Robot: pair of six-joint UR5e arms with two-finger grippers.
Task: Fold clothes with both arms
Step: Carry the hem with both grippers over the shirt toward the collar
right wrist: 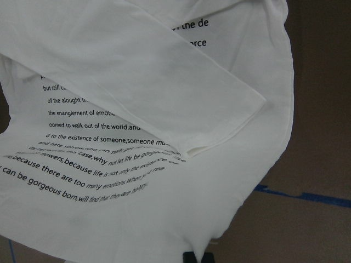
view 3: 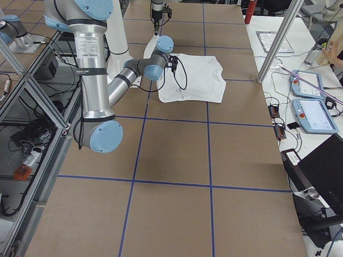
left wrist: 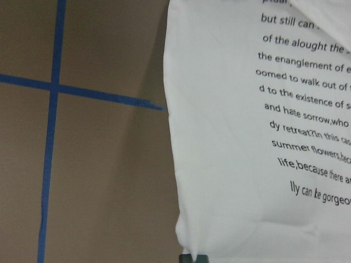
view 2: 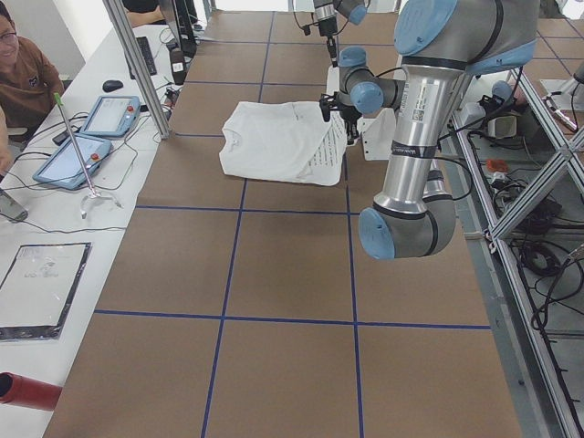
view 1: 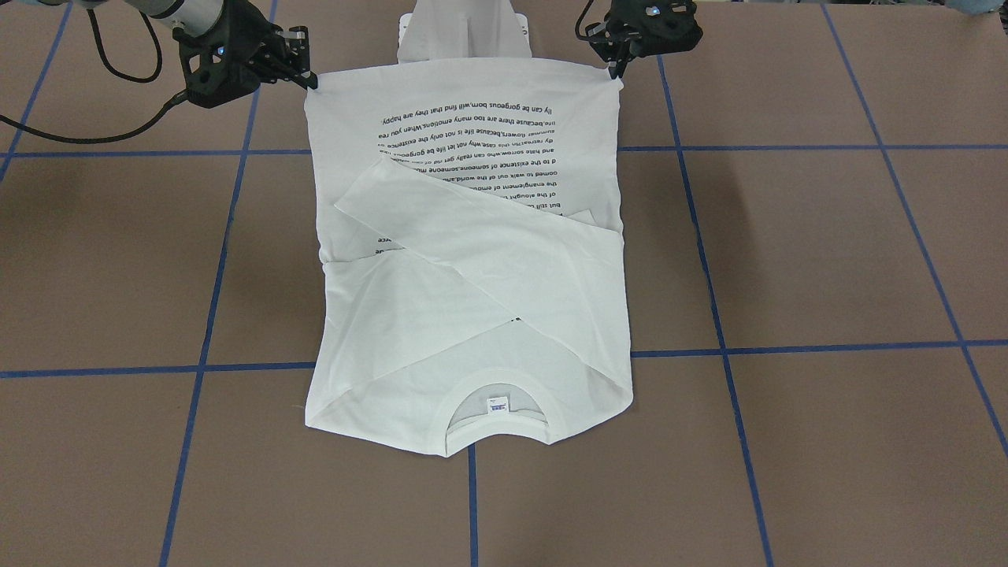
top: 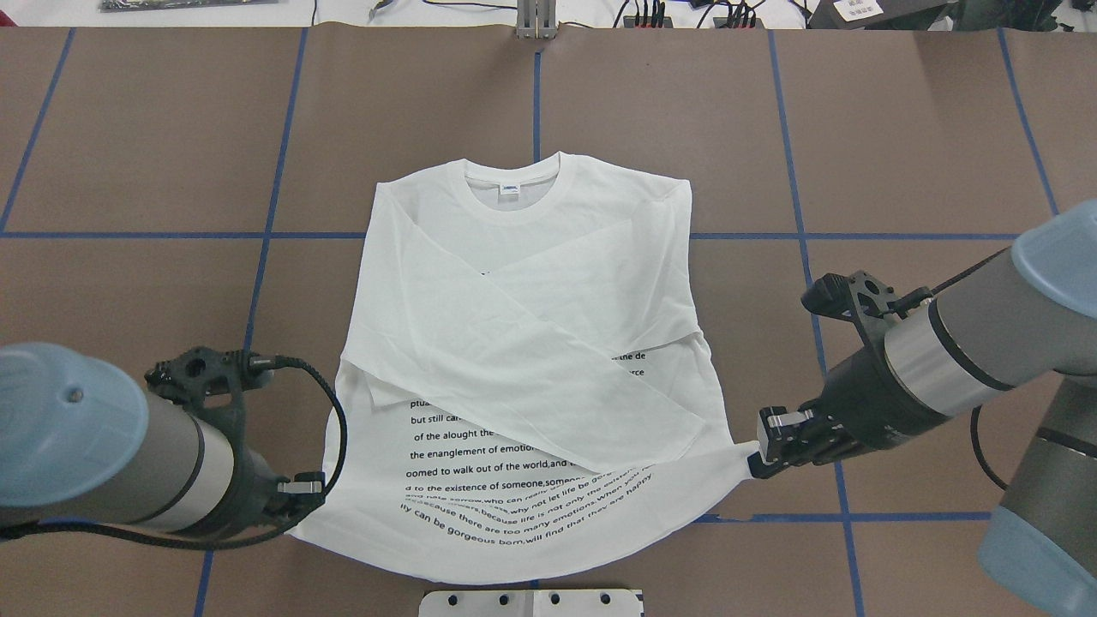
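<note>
The white T-shirt [top: 531, 343] lies mid-table [top: 171, 171], print side up, its collar [top: 512, 201] away from the robot and both sleeves [top: 548, 377] crossed over the chest. The left gripper [view 1: 617, 72] has its jaws pinching one hem corner, and the right gripper [top: 755, 467] pinches the other. The hem [top: 514, 570] hangs raised between them.

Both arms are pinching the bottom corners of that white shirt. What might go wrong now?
1. The jaws of the left arm and right arm hold the T-shirt only by its two bottom corners; the fabric could slip out mid-fold.
2. The crossed sleeves lie loose on top; lifting the hem might drag them askew.
3. The hem bows between the corners, so the fold may land creased.
</note>
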